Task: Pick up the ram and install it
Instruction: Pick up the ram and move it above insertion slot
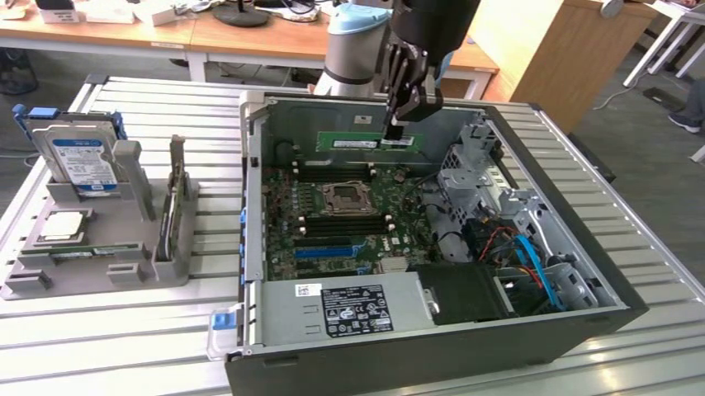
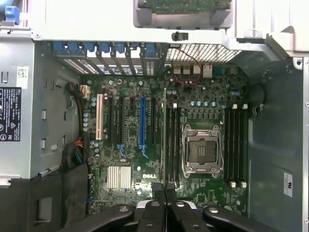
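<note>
**Arm reaching down into the open computer case, ram clamped in its jaws.**

From where I stand, the arm (image 1: pixel 358 37) comes in over the desk's (image 1: pixel 121 346) far edge and drops its black wrist almost straight down, so the gripper (image 1: pixel 395 132) (image 2: pixel 165 191) points into the computer case (image 1: pixel 441 363) lying on its side in the middle of the desk. The jaws are closed tight on the ram (image 1: pixel 352 142) (image 2: pixel 164 135), gripping its upper edge near one end. The green stick stands on edge with its long side level, hanging well above the motherboard (image 1: pixel 330 239) (image 2: pixel 130 159). It lines up with the black memory slots (image 1: pixel 330 173) (image 2: pixel 176 145) beside the processor socket (image 1: pixel 347 196) (image 2: pixel 201 150). By the desk's edge on the exterior view's left, a grey holder (image 1: pixel 99 272) carries a hard drive (image 1: pixel 86 161) standing upright.
</note>
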`<state>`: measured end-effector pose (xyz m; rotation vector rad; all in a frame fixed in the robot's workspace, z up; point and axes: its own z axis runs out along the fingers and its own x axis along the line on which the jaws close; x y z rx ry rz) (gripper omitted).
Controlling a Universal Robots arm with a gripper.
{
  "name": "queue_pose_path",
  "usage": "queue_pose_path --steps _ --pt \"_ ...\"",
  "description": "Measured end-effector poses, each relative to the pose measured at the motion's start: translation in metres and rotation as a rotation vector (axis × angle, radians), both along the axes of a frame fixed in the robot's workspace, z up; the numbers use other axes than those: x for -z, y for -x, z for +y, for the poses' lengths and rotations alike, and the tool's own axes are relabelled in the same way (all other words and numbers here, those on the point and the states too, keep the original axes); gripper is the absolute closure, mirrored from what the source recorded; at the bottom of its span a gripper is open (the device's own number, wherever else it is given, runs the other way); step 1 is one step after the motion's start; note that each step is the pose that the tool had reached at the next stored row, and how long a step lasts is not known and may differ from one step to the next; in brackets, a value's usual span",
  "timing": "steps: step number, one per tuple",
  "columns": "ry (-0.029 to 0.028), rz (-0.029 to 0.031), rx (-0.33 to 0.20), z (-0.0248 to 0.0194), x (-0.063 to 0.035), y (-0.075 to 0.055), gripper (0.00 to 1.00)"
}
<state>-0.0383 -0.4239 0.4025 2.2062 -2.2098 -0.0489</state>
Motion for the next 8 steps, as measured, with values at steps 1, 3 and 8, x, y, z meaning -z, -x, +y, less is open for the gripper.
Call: queue_pose_path --steps 1,3,8 --pt "0.0000 0.0001 0.000 0.0000 0.0000 -0.0004 0.89" --pt "0.0000 0.0001 0.000 0.0000 0.0002 -0.0004 0.89" --pt "0.0000 0.0001 0.023 0.0000 0.0019 -0.0006 0.89"
